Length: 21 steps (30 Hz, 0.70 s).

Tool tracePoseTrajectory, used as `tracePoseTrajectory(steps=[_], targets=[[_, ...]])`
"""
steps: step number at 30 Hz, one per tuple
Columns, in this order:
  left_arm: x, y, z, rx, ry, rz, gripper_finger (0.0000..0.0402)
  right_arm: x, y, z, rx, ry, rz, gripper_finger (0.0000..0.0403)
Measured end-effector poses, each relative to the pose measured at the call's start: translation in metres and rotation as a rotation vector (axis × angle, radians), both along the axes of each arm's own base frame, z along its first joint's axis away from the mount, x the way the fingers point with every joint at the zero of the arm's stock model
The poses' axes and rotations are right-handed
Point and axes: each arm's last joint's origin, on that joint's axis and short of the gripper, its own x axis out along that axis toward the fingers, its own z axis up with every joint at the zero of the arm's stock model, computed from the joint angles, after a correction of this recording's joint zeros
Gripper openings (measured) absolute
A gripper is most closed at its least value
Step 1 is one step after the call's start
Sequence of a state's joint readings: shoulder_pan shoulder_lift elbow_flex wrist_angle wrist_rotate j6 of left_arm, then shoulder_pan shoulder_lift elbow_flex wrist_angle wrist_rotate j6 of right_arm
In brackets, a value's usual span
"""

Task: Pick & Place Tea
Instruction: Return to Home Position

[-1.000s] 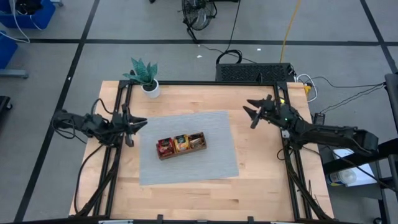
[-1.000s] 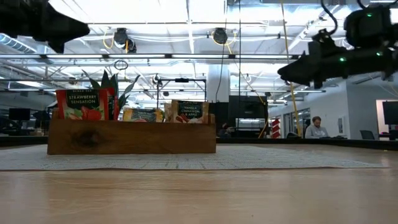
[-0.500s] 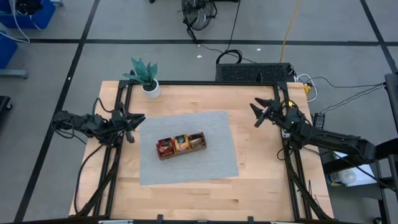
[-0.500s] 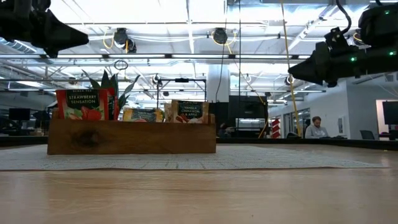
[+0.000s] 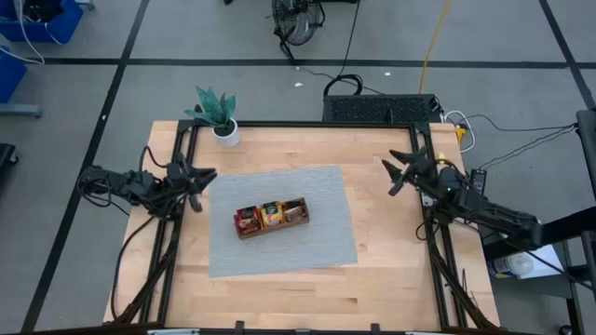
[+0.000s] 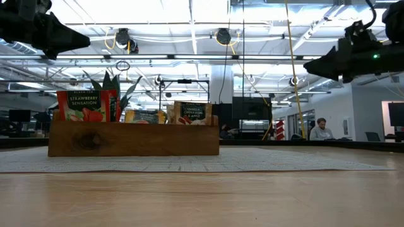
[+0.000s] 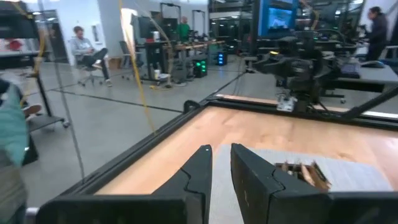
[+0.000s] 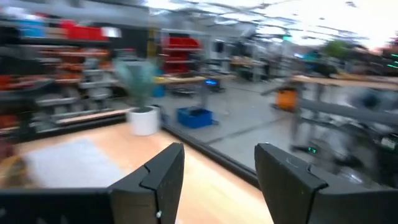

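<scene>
Hovering at about 10 o'clock from the tray (image 5: 272, 228), well apart from it, the left gripper (image 5: 199, 181) holds nothing. Its wrist view shows only a narrow gap between the fingers (image 7: 198, 169).

The tray sits mid-mat (image 5: 307, 186) with the tea in it. From left to right there are red sachets (image 5: 247, 218), yellow sachets (image 5: 272, 213) and dark ones (image 5: 293, 210). In the low view the packets stand upright above the tray's front wall. No loose sachet shows on the mat or on the bare table (image 5: 279, 288), so the sorting looks finished. By that judgement, all that remains is for both arms to park.

The right gripper (image 5: 402, 172) hangs at about 2 o'clock from the tray, off the mat and well clear. Its fingers (image 8: 163, 177) are partly open and carry nothing.

A potted plant (image 5: 216, 113) stands at 11 o'clock from the tray, near the table's far corner, behind the left arm. It seems the only thing close to either arm's likely path, and it is still well apart from the gripper. Cables and a black box (image 5: 382, 107) lie beyond the far edge at 1 o'clock. A person (image 6: 320, 129) sits far off in the room.
</scene>
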State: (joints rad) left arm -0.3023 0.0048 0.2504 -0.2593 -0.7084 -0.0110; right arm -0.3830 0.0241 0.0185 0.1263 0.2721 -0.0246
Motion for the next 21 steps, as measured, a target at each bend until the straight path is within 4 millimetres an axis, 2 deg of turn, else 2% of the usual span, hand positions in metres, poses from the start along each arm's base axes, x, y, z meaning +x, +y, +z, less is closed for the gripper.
tracePoseTrajectory(steps=[6,21], targets=[[-0.0004,0.0011,0.0,-0.024,-0.011,0.045,0.0062,0.0033,0.0083,0.0005,-0.039,0.01,0.257,0.018],[-0.0004,0.0011,0.0001,-0.024,-0.011,0.044,0.0062,0.0041,0.0086,-0.0017,0.042,-0.008,0.278,0.018]])
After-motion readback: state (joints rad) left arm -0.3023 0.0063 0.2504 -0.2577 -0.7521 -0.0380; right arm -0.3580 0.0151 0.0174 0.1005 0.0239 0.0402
